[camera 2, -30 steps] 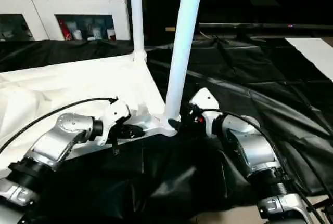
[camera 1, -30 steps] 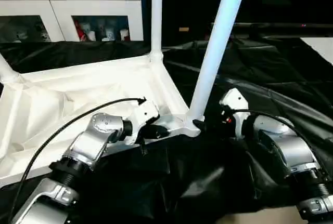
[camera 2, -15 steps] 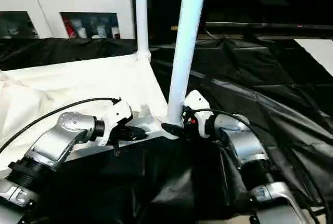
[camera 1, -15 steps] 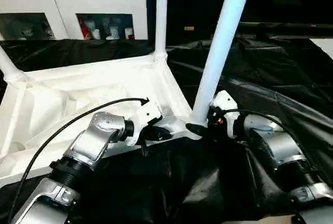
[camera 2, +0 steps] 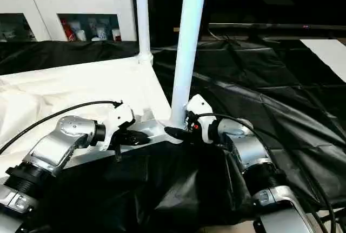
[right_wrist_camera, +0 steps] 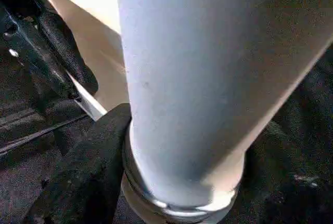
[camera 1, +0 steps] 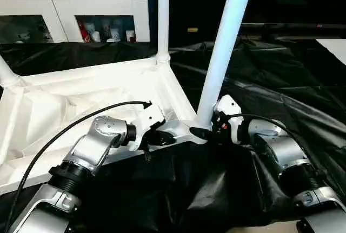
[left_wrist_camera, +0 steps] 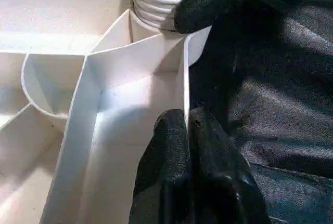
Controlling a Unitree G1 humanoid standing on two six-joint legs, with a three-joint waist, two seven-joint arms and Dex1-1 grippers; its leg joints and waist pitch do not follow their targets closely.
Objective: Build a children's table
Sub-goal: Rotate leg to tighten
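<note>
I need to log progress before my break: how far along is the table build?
Done: the tabletop lies underside up with a far leg and a left corner leg standing in their sockets. In hand: the right claw grips the base of the near leg, threads still showing above its socket, while the left claw pinches the tabletop's rim. Left: seating that leg; the fourth corner is out of frame.

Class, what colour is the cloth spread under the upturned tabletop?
Black cloth; clearest in the right eye view.
</note>
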